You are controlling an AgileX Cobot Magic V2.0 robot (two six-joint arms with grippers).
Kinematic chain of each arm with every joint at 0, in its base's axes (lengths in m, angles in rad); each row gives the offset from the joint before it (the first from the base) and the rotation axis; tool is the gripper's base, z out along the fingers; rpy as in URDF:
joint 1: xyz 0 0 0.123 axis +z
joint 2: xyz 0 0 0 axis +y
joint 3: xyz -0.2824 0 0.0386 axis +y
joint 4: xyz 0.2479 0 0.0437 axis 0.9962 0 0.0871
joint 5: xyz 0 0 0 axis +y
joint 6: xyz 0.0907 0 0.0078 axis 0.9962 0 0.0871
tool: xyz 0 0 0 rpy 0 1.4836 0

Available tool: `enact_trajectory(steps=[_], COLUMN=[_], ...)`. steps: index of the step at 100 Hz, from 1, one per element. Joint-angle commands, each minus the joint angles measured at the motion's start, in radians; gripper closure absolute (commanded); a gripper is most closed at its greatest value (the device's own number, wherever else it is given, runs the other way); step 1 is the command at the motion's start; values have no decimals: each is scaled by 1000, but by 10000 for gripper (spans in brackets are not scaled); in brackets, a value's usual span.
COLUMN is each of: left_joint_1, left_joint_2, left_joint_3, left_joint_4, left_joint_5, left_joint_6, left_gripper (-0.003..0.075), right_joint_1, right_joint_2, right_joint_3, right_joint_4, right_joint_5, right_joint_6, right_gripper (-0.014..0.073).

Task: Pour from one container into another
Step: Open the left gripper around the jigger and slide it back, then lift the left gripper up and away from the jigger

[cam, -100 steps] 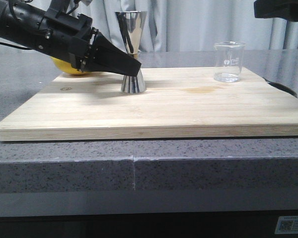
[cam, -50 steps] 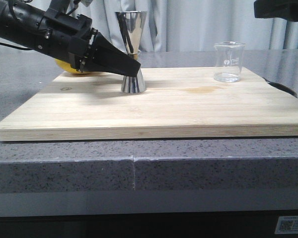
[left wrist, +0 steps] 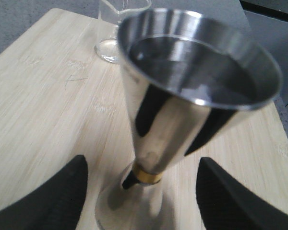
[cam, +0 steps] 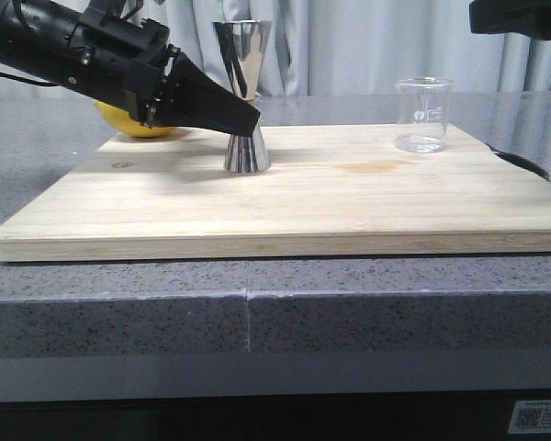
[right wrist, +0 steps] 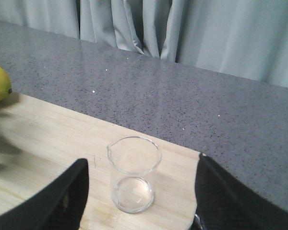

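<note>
Left gripper (left wrist: 141,191) spread wide, fingers flanking jigger (cam: 243,96) at gold waist, untouched. Right gripper (right wrist: 141,191) likewise apart, hovering high, right of beaker (right wrist: 133,173) (looks empty; contents unclear). Beaker at 3 o'clock from jigger, well apart, near board (cam: 349,207) far-right corner. Open board between. Lemon (cam: 129,124) behind left arm.

Pale wooden cutting board (cam: 349,197) lies flat on grey speckled stone worktop (cam: 257,294), w/ faint darker stain near its middle-right. Yellow lemon (cam: 133,124) sits at board's far left corner, partly hidden. Grey-white pleated curtains (cam: 349,46) hang behind worktop
</note>
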Motion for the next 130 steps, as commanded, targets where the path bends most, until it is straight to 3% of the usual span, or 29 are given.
enact_trajectory(steps=[1, 94, 130], left_joint_1=[7, 8, 82], left_joint_2=[-73, -148, -185], left_joint_3=[-21, -21, -21], left_joint_4=[-55, 34, 61], left_joint_5=[90, 90, 90], left_joint_6=[-9, -39, -67], left_gripper=[267, 267, 267], right_joint_1=[-4, -4, -4], right_joint_2=[-29, -29, -29], right_joint_3=[-26, -26, -26], right_joint_4=[9, 9, 9], right_joint_5=[-68, -68, -68], right_joint_6=[0, 0, 0], right_gripper=[165, 165, 165])
